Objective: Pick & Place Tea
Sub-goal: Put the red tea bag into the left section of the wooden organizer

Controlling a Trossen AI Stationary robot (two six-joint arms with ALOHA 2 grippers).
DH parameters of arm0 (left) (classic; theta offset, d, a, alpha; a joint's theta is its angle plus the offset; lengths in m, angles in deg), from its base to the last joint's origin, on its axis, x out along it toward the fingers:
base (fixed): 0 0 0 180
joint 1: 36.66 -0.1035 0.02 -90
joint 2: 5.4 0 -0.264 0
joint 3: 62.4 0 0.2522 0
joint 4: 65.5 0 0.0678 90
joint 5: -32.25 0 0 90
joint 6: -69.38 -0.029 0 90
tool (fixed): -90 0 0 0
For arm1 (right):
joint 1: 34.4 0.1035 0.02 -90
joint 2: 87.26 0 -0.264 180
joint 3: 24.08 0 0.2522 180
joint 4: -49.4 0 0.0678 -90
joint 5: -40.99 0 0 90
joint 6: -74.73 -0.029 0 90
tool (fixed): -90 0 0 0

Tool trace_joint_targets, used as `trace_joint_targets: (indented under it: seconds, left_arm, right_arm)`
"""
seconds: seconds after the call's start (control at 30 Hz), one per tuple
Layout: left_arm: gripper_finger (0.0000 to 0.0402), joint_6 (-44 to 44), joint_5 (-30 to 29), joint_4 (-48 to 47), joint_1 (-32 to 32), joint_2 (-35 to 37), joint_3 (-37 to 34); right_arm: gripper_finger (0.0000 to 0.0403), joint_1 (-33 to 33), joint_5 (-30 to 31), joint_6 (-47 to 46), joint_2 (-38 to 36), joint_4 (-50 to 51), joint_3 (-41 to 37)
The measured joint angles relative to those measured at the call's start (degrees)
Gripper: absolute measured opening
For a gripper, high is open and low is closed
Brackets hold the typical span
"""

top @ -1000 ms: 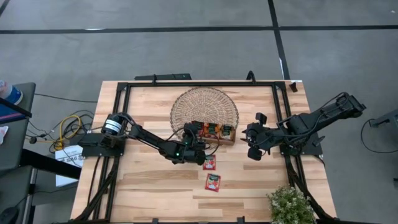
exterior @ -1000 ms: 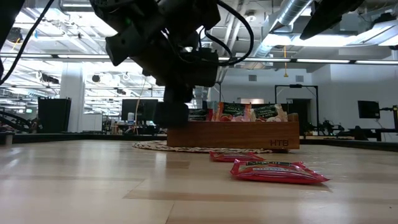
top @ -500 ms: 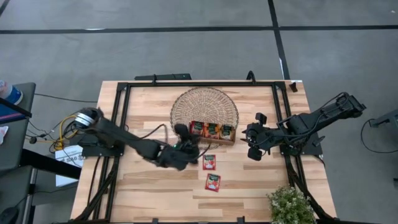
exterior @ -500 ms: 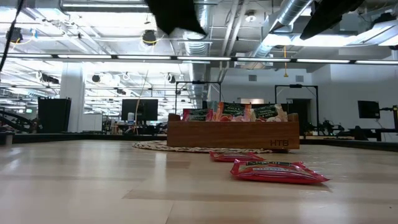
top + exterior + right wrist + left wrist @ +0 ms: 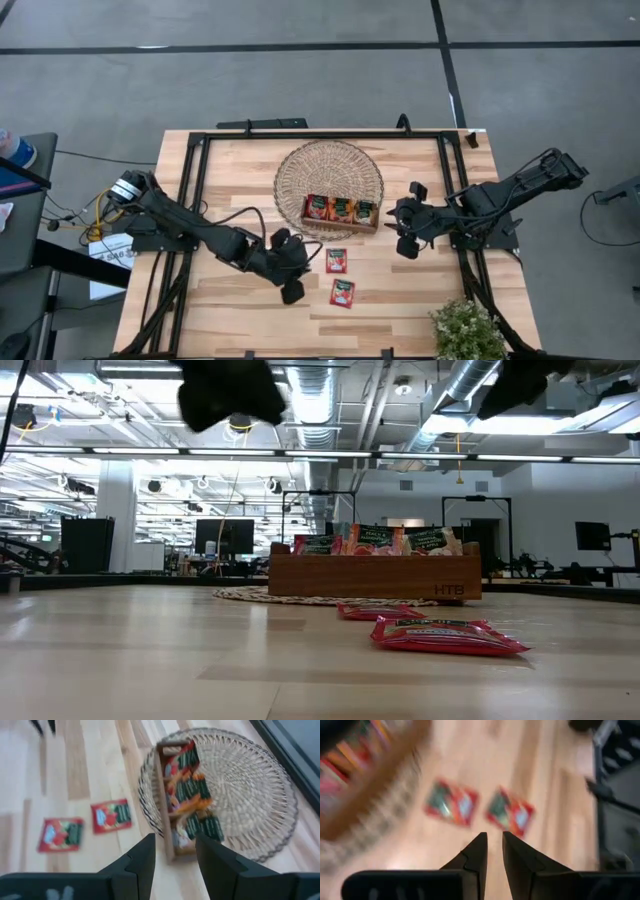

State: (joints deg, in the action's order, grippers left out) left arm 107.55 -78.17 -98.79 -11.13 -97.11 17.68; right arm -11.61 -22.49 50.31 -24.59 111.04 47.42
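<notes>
Two red-orange tea sachets with green bands lie flat on the wood table: one (image 5: 336, 261) just near of the tray, the other (image 5: 342, 293) nearer the table's near edge. More sachets stand on edge in the brown wooden tray (image 5: 340, 210), which sits on a round woven mat (image 5: 329, 170). My left gripper (image 5: 292, 290) hovers left of the two loose sachets, raised off the table, shut and empty; its wrist view shows both sachets (image 5: 451, 802) (image 5: 510, 812) ahead of it. My right gripper (image 5: 405, 238) waits open to the right of the tray, facing it (image 5: 174, 845).
A black frame (image 5: 196, 200) runs around the table's edges. A potted plant (image 5: 467, 330) stands at the near right corner. Bare wood (image 5: 230, 310) lies left of and near the loose sachets. Off the table's left side are cables and a grey stand.
My left gripper has pulled back from the left end of the tray, risen well clear of the table, and swung toward the near edge and a little left. The tray and the two loose sachets have stayed put.
</notes>
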Motion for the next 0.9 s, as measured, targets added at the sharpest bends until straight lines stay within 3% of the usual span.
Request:
trace_joint_targets:
  seconds: [0.1, 0.3, 0.47, 0.7, 0.9]
  left_arm:
    - [0.0049, 6.4, 5.7, -5.8, 0.3, 0.0, 0.0]
    - [0.0049, 13.2, -2.8, -18.2, 3.0, 0.0, -0.1]
    - [0.0049, 20.2, -7.5, -25.5, 4.5, 0.5, -4.2]
    - [0.0049, 28.1, -6.5, -22.6, 7.5, 5.3, -13.2]
    - [0.0049, 32.8, -6.2, -22.5, 11.2, 12.7, -18.6]
  right_arm:
    - [0.0134, 0.0, -2.2, 0.9, 0.0, -4.6, 0.0]
    - [0.0127, 0.1, -13.8, 6.9, 5.1, -15.6, 0.2]
    - [0.0125, -0.1, -17.9, 6.9, 14.8, -15.1, 2.1]
    - [0.0130, -1.5, -24.0, 10.8, 28.4, -15.3, 8.1]
    - [0.0159, -5.2, -30.9, 10.9, 37.8, -15.3, 16.2]
